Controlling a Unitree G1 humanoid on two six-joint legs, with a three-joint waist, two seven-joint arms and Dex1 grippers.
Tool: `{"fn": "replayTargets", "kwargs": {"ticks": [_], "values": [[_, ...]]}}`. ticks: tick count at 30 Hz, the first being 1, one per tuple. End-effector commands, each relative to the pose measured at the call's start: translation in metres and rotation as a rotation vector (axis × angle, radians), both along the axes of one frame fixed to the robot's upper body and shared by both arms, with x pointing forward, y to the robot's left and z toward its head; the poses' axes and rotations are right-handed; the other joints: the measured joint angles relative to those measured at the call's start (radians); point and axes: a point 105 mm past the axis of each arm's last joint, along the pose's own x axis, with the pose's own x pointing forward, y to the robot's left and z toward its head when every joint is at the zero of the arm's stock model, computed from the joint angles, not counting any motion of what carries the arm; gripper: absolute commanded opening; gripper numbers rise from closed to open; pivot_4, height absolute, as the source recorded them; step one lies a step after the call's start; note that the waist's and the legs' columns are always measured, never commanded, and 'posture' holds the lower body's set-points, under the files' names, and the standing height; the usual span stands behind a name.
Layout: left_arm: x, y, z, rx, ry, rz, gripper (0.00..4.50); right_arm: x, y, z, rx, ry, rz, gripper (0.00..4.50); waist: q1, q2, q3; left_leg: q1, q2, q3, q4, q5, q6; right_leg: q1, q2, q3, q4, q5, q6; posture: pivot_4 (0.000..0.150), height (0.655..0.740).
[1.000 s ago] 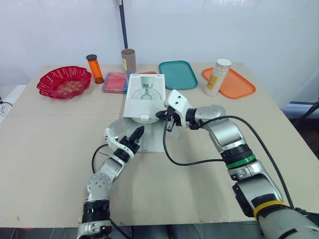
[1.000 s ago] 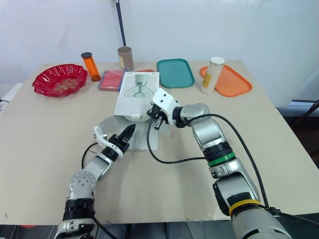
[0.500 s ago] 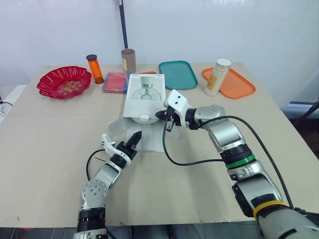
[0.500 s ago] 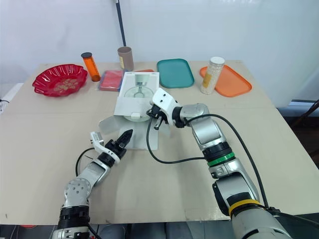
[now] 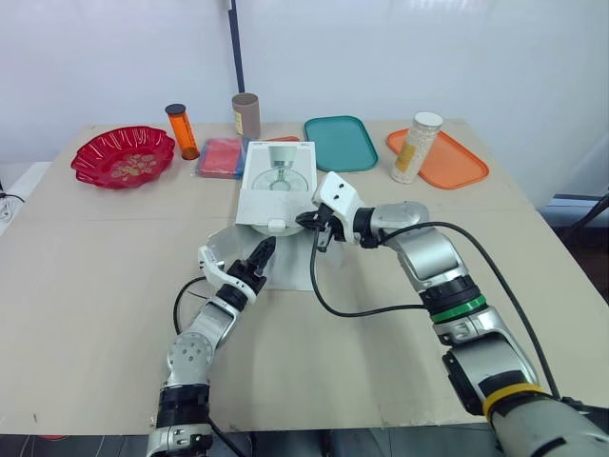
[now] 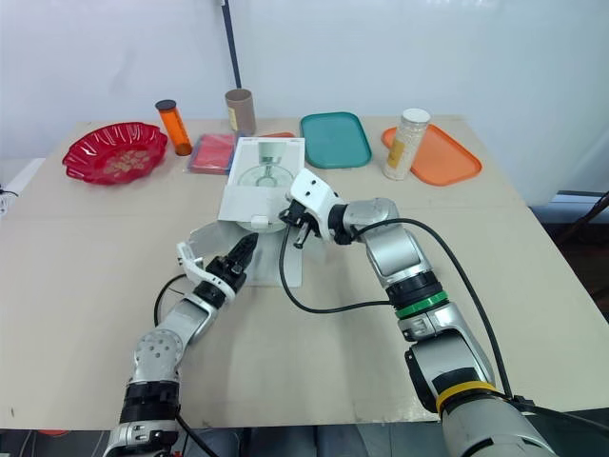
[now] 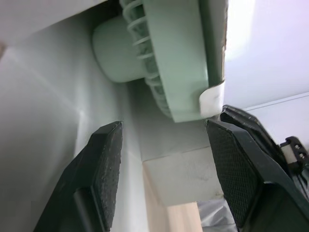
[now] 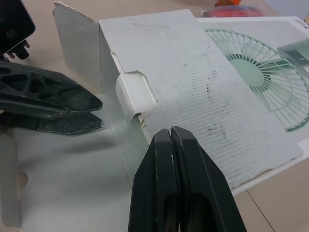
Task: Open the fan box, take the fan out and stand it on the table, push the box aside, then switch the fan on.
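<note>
One white cardboard fan box sits flaps-open mid-table with one pale green plastic fan inside, left gripper spread wide at its mouth, right gripper pinched together on nothing beside the lid, two trays behind (teal plastic tray, orange plastic tray), beige table, white wall.

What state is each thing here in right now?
Box: lying down, near end open, flaps out.
Fan: inside box.
Left end effector: open, at box mouth.
Right end effector: shut, beside box flap.
Orange bottle: upright, capped.
Jar: upright, capped.
</note>
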Motion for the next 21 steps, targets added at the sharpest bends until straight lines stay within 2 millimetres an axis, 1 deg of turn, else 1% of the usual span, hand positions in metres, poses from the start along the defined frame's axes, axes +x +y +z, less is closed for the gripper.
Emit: {"fn": "replayTargets", "kwargs": {"ticks": [1,5,8,12,21], "values": [[0.000,-0.022,0.005,-0.084,-0.011,-0.022,2.94,0.000,0.002,0.003,-0.004,-0.015,0.010,0.00,0.000,0.000,0.000,0.000,0.000,0.000,0.000,0.000,0.000,0.000,0.000,0.000,0.000,0.000,0.000,0.150,0.7400],[0.005,-0.026,0.003,-0.078,-0.001,-0.021,2.94,0.000,0.002,0.004,-0.003,-0.018,0.010,0.00,0.000,0.000,0.000,0.000,0.000,0.000,0.000,0.000,0.000,0.000,0.000,0.000,0.000,0.000,0.000,0.150,0.7400],[0.003,-0.029,-0.001,-0.064,0.005,-0.036,2.94,0.000,0.001,0.005,-0.003,-0.020,0.009,0.00,0.000,0.000,0.000,0.000,0.000,0.000,0.000,0.000,0.000,0.000,0.000,0.000,0.000,0.000,0.000,0.150,0.7400],[0.001,-0.025,-0.010,-0.051,0.030,-0.028,2.94,0.000,0.001,0.005,-0.006,-0.022,0.008,0.00,0.000,0.000,0.000,0.000,0.000,0.000,0.000,0.000,0.000,0.000,0.000,0.000,0.000,0.000,0.000,0.150,0.7400],[0.002,-0.030,-0.018,-0.007,0.064,-0.036,2.94,0.000,0.000,0.006,-0.008,-0.024,0.005,0.00,0.000,0.000,0.000,0.000,0.000,0.000,0.000,0.000,0.000,0.000,0.000,0.000,0.000,0.000,0.000,0.150,0.7400]]}}
